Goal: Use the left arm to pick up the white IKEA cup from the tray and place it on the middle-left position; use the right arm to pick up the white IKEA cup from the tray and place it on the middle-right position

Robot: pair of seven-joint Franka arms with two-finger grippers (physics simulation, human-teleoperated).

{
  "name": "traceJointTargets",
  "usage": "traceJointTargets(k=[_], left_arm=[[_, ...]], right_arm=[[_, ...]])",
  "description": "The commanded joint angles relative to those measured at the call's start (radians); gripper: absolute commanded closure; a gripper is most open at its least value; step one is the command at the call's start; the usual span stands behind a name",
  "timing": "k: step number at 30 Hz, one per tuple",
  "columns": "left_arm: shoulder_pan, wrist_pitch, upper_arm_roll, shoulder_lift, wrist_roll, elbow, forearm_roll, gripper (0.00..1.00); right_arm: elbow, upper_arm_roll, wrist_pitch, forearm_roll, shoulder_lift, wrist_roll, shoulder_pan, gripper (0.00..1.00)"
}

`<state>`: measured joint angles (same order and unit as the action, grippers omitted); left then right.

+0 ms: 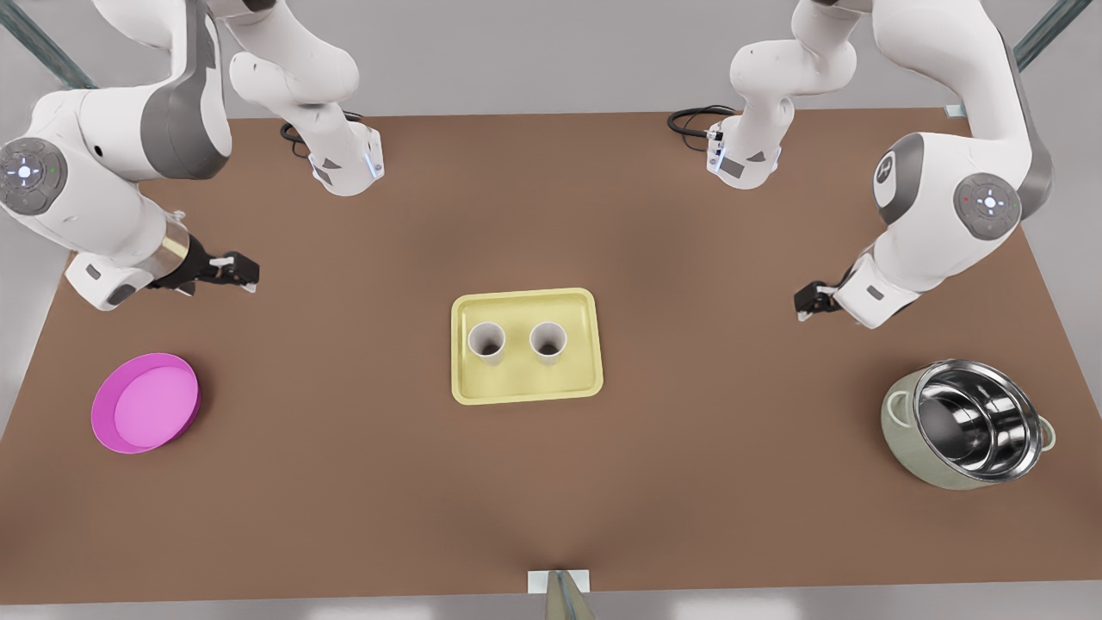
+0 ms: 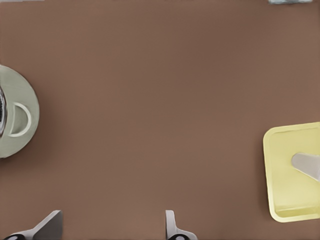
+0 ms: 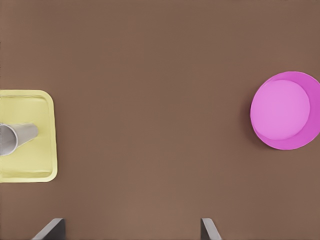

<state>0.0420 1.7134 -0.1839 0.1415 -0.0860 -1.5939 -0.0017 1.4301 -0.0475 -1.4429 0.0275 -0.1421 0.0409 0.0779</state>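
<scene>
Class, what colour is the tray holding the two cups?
Pale yellow; the tray shows best in the front view.

Left arm reaches in from the counter's [image 1: 551, 517] edge on the front view's right, elbow bent, wrist low, and the left end effector [image 1: 806, 303] hovers above the surface with fingers [image 2: 50, 226] spread wide, holding nothing. Opposite, the right arm mirrors it from the far side, and the right end effector [image 1: 248, 274] hangs above the counter, fingers [image 3: 210, 229] parted too.
</scene>
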Motion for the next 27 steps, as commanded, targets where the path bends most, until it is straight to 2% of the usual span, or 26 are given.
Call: traceJointTargets(k=[1,7,10,16,20,21,23,24,26,27], left_arm=[[-0.001,0.045,-0.002,-0.002,-0.077,-0.003,0.003,0.0],[-0.011,-0.06,-0.034,-0.031,-0.08,0.012,0.008,0.0],[-0.014,-0.041,-0.045,-0.004,-0.08,0.008,0.005,0.0],[-0.024,-0.011,-0.043,0.006,-0.08,0.008,-0.004,0.0],[-0.065,0.043,-0.045,0.058,-0.077,0.008,-0.021,0.0],[-0.1,0.046,-0.045,0.069,-0.08,0.0,-0.02,0.0],[-0.158,0.181,-0.045,0.036,-0.136,-0.129,-0.02,0.0],[-0.249,0.23,-0.045,0.055,-0.297,-0.144,-0.003,0.0],[-0.381,0.305,-0.045,0.148,-0.534,-0.146,0.08,0.0],[-0.396,0.328,-0.045,0.188,-0.558,-0.144,0.08,0.0]], right_arm=[[0.0,-0.002,-0.143,0.0,-0.07,0.405,0.163,0.0],[0.0,-0.002,-0.531,0.0,-0.393,1.037,0.44,0.0],[0.0,-0.009,-0.63,-0.001,-0.496,0.969,0.444,0.0],[0.018,-0.012,-0.62,-0.003,-0.508,0.956,0.451,0.0],[0.242,-0.022,-0.617,-0.004,-0.33,0.906,0.445,0.0],[0.263,-0.022,-0.617,-0.005,-0.31,0.902,0.442,0.0],[0.282,-0.022,-0.619,-0.003,-0.309,0.895,0.437,0.0],[0.3,-0.022,-0.619,-0.003,-0.309,0.892,0.437,0.0],[0.306,-0.023,-0.685,-0.001,-0.36,0.892,0.439,0.0],[0.306,-0.023,-0.715,-0.003,-0.376,0.893,0.441,0.0]])
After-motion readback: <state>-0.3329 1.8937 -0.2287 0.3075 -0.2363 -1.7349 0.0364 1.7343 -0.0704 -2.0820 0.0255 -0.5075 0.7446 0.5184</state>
